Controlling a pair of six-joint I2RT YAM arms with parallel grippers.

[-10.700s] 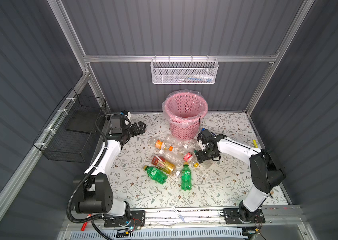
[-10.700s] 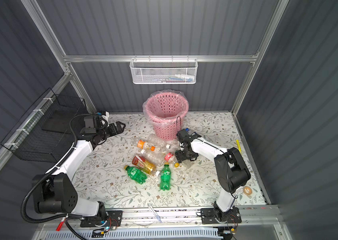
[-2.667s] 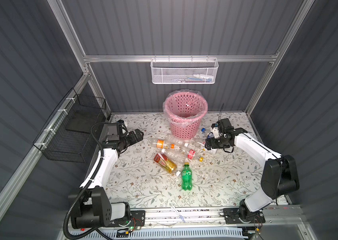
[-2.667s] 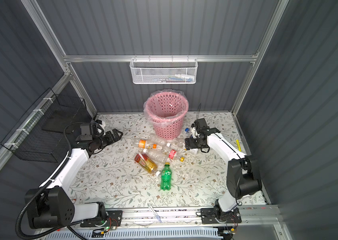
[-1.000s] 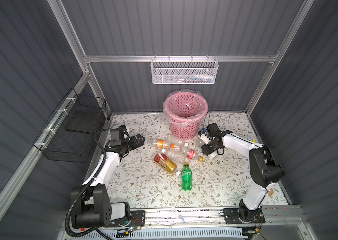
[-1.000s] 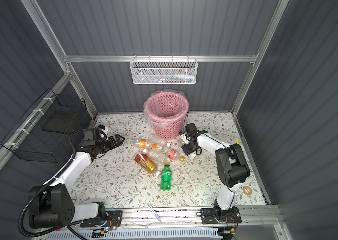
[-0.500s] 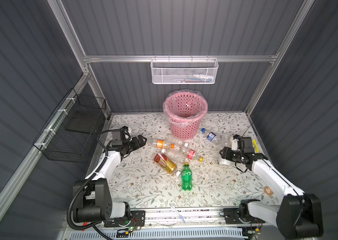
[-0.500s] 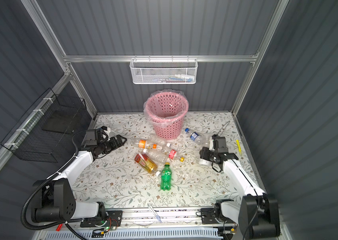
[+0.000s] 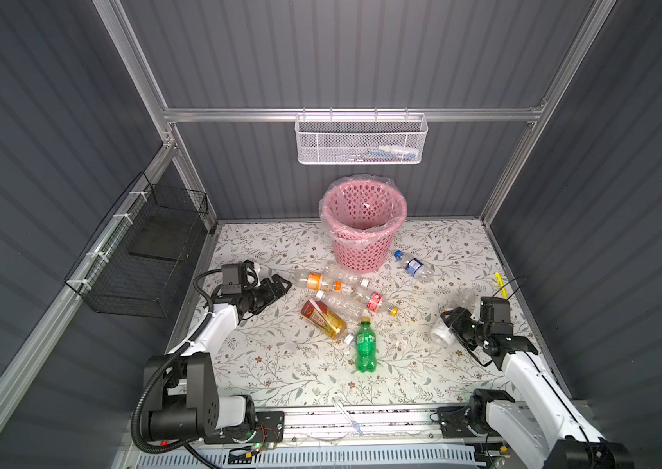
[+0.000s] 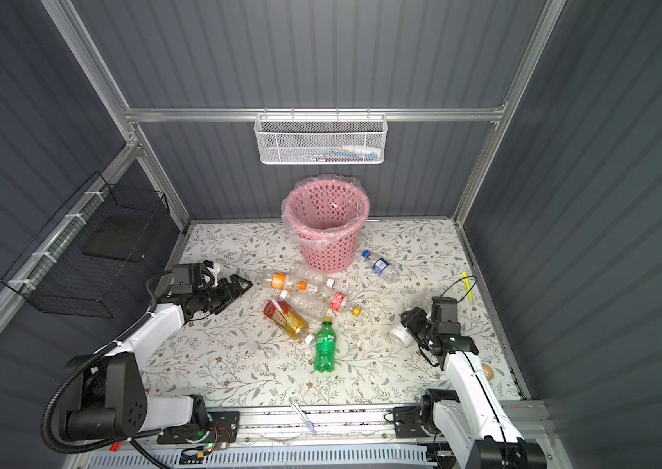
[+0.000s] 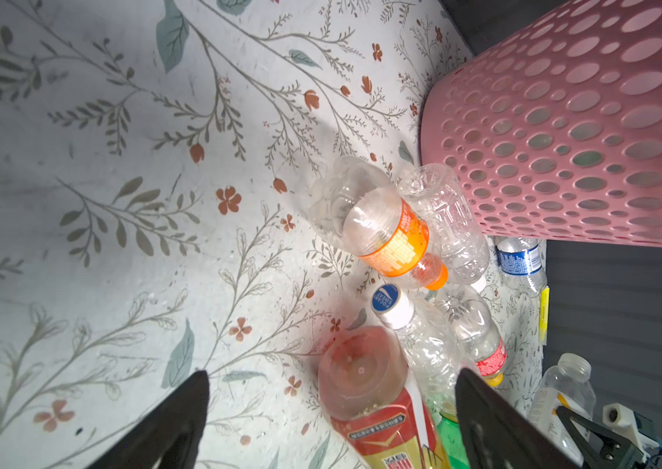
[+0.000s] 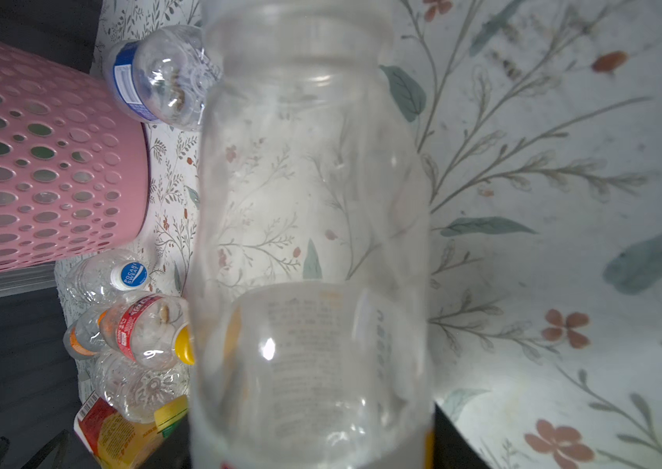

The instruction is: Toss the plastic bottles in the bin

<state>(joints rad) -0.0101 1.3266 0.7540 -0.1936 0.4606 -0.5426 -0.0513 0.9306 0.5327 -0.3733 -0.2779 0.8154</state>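
Observation:
The pink bin (image 9: pixel 357 251) (image 10: pixel 327 247) stands at the back middle. My right gripper (image 9: pixel 457 320) (image 10: pixel 416 320) is at the front right, shut on a clear uncapped bottle (image 9: pixel 443 333) (image 12: pixel 313 243) held just above the mat. My left gripper (image 9: pixel 280 284) (image 10: pixel 242 284) (image 11: pixel 331 375) is open and empty, low at the left, pointing at the pile. The pile holds an orange-label bottle (image 9: pixel 317 281) (image 11: pixel 390 239), an amber tea bottle (image 9: pixel 323 318) (image 11: pixel 365 385), a red-label bottle (image 9: pixel 376 302) and a green bottle (image 9: pixel 365 345). A blue-capped bottle (image 9: pixel 414 264) lies right of the bin.
A white mesh basket (image 9: pixel 361 144) hangs on the back wall. A black wire basket (image 9: pixel 146 251) hangs on the left wall. A yellow highlighter (image 9: pixel 500 282) lies by the right edge, and a tape roll (image 10: pixel 487 371) sits at the front right.
My right arm has swung from beside the bin back to the front right, carrying the clear bottle. My left gripper has crept toward the pile and its jaws have narrowed a little.

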